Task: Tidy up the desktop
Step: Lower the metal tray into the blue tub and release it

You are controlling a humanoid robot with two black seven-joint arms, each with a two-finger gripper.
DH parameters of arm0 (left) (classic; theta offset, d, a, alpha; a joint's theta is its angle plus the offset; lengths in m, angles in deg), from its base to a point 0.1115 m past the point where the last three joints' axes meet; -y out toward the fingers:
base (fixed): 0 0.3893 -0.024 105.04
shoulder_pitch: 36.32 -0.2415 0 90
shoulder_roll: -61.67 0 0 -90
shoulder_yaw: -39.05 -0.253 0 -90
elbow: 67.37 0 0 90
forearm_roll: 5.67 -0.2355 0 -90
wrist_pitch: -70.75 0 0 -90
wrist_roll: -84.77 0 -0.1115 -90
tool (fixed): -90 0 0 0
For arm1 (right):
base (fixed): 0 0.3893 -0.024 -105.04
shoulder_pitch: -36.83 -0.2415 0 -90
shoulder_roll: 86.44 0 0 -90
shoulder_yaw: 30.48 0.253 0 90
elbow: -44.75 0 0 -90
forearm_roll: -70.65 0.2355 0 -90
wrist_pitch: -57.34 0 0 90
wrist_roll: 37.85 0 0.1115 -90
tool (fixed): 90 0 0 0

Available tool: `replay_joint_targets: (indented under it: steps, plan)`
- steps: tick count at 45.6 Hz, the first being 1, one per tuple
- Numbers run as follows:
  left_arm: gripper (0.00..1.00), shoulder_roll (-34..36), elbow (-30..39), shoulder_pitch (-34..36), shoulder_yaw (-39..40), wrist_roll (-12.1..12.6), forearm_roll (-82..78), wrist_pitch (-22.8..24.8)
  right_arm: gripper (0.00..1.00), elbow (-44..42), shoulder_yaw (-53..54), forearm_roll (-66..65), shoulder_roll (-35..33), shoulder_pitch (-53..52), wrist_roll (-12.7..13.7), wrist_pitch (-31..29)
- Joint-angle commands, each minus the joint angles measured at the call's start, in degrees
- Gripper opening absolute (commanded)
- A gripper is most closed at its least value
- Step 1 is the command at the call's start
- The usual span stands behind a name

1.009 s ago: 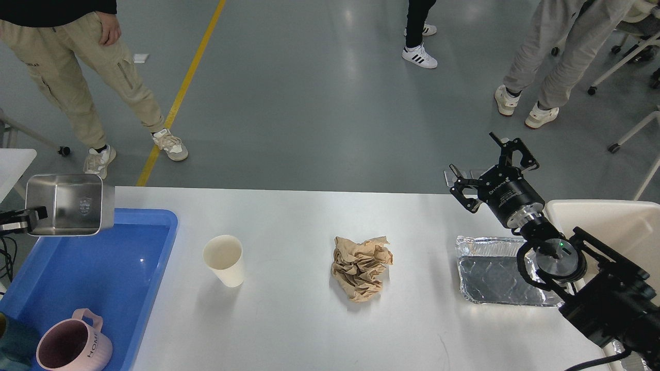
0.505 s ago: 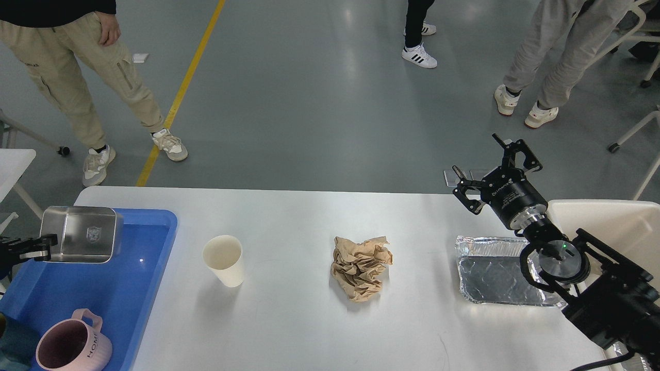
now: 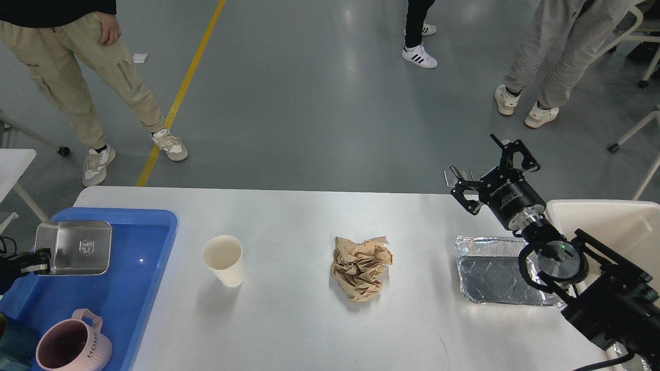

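The white desktop [image 3: 309,319] holds a cream paper cup [image 3: 224,259], a crumpled brown paper [image 3: 361,267] and a foil tray [image 3: 495,272]. At the left, my left gripper [image 3: 41,260] is shut on the edge of a steel box [image 3: 75,247], which is held in the air over the blue tray [image 3: 129,288]. A pink mug [image 3: 72,344] stands in that tray's near end. My right gripper [image 3: 492,167] is open and empty, raised above the table's far right edge, beyond the foil tray.
A cream bin [image 3: 613,221] stands at the table's right end under my right arm. Three people stand on the grey floor beyond the table. Chair legs show at far right, another white table's corner [image 3: 13,165] at far left.
My left gripper has lowered the steel box from above the tray's far corner down toward the blue tray. The right arm has barely moved.
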Motion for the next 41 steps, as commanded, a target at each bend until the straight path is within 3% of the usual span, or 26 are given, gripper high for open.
replay_joint_targets:
  steps: [1,16,24,27,33,39,41]
  plan:
    - [0.02,-1.3,-0.05,0.05,-1.6,0.05,1.61,-0.25,1.0,0.09,0.14,0.0,-0.05,0.06,0.0,0.0]
    - [0.06,-2.88,-0.05,-0.04,-2.57,-0.13,1.88,-1.4,1.0,0.0,0.14,0.0,0.13,0.15,0.0,0.0]
    - [0.15,-3.32,0.04,-0.04,-2.57,-0.13,2.93,-1.4,1.0,0.0,0.06,0.0,0.04,0.15,0.0,0.0]
    - [0.23,-3.32,-0.05,-0.04,-2.66,-0.04,3.72,-1.4,1.0,0.0,0.06,0.0,0.04,0.15,0.0,0.0]
    - [0.47,-3.23,-0.05,0.05,-2.4,0.58,4.16,-1.4,1.0,0.0,0.06,0.0,0.04,0.15,0.0,0.0]
    - [0.85,-2.71,0.04,0.66,-2.48,0.84,9.16,-1.31,1.0,0.0,-0.03,0.0,0.04,0.58,-0.09,0.0]
    - [0.89,-2.71,0.3,1.02,-2.31,0.4,11.53,-1.14,1.0,0.0,0.06,0.0,0.13,0.58,-0.09,0.0]
